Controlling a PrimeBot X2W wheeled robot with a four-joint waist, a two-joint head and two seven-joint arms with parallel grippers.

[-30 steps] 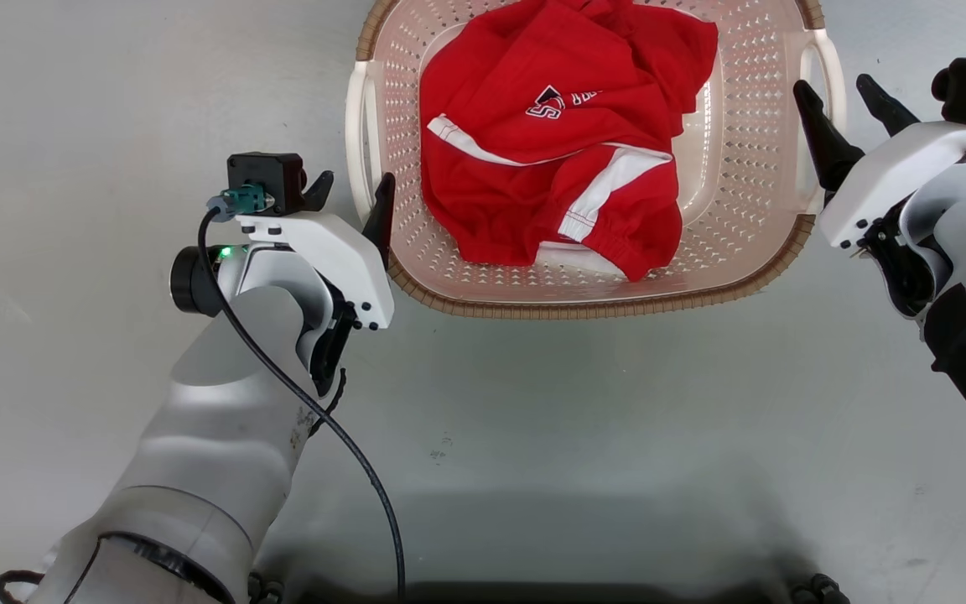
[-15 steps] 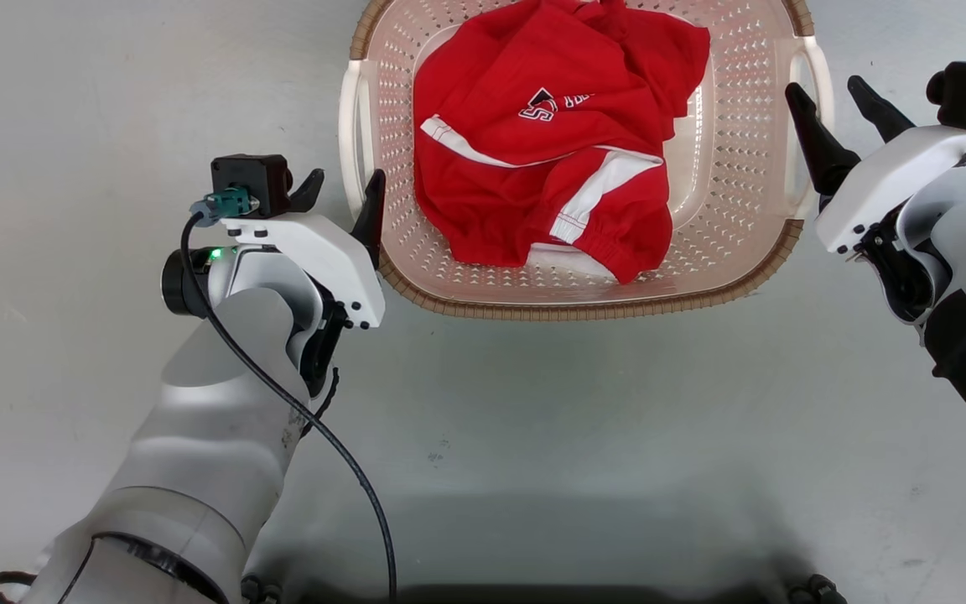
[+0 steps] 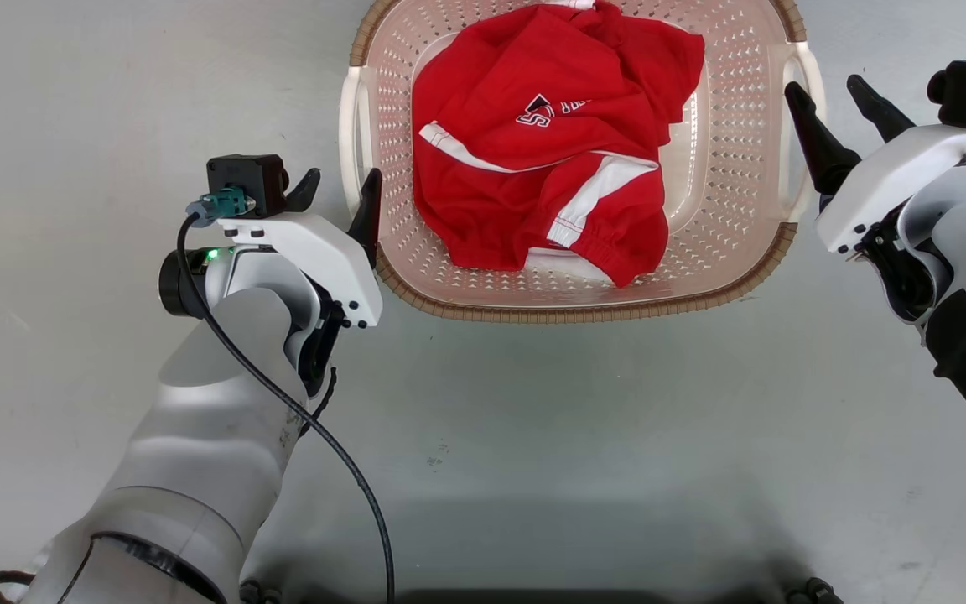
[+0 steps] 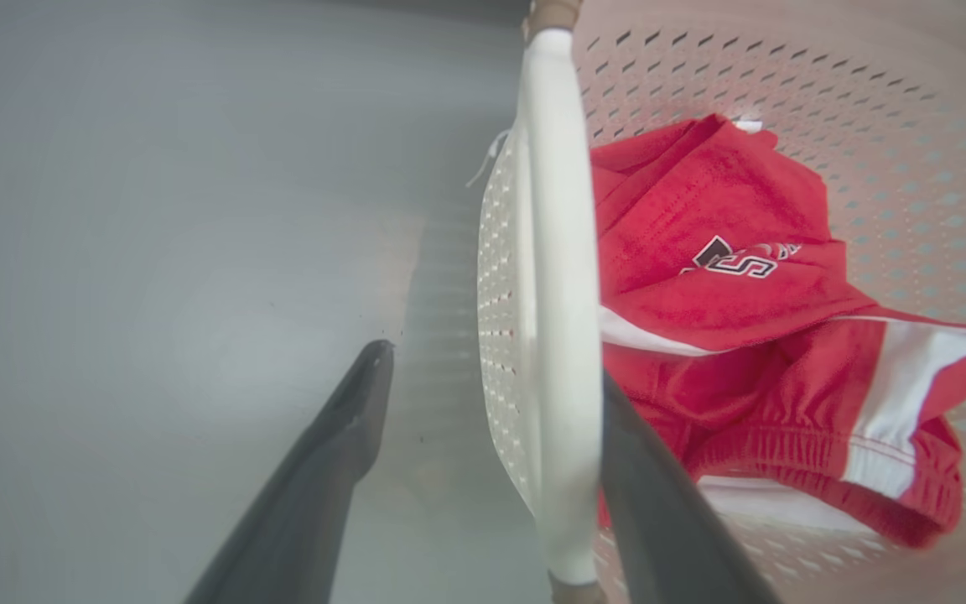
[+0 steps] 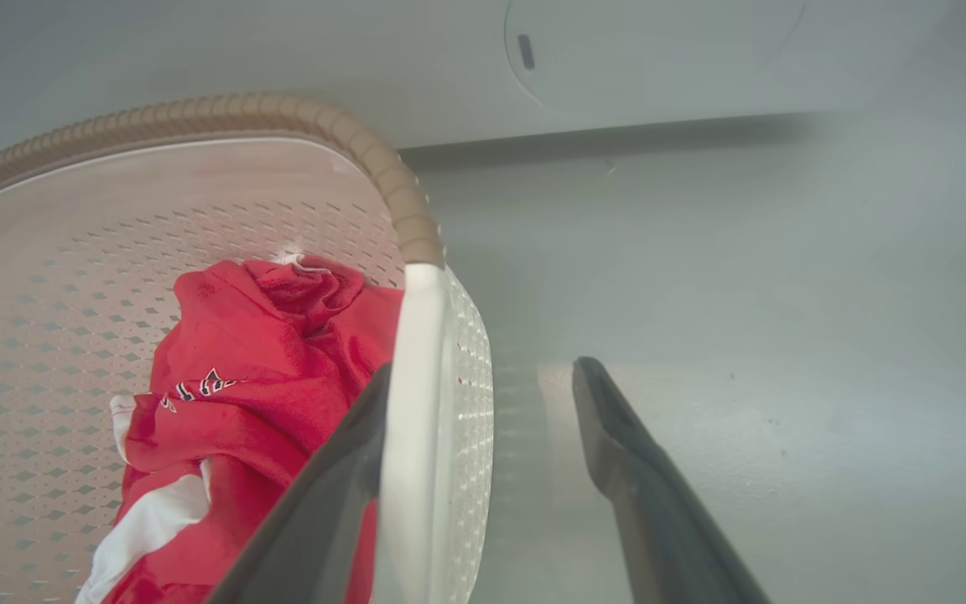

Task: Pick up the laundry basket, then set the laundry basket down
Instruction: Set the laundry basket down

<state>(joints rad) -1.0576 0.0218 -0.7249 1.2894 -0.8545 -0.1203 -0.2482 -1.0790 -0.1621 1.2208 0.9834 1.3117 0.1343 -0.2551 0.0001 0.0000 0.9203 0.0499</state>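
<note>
The laundry basket (image 3: pixel 734 168), pale pink-beige with a brown woven-look rim (image 3: pixel 584 312), stands on the grey floor and holds a red garment (image 3: pixel 533 168) with white stripes. My left gripper (image 3: pixel 336 197) is open, its fingers astride the left white handle (image 3: pixel 350 126). In the left wrist view that handle (image 4: pixel 558 335) runs between the two dark fingers (image 4: pixel 324 486), one outside the basket and one inside. My right gripper (image 3: pixel 842 113) is open and straddles the right white handle (image 3: pixel 812 75); the right wrist view has this handle (image 5: pixel 412 403) against the inner finger (image 5: pixel 324 503).
Bare grey floor (image 3: pixel 617 436) lies all around the basket. Behind the basket stands a white appliance front (image 5: pixel 659 59) with a round outline. My own dark base (image 3: pixel 600 596) fills the bottom edge, and a black cable (image 3: pixel 340 461) hangs off my left arm.
The basket and both grippers have shifted slightly to the left in the head view. Both grippers stay open astride the handles.
</note>
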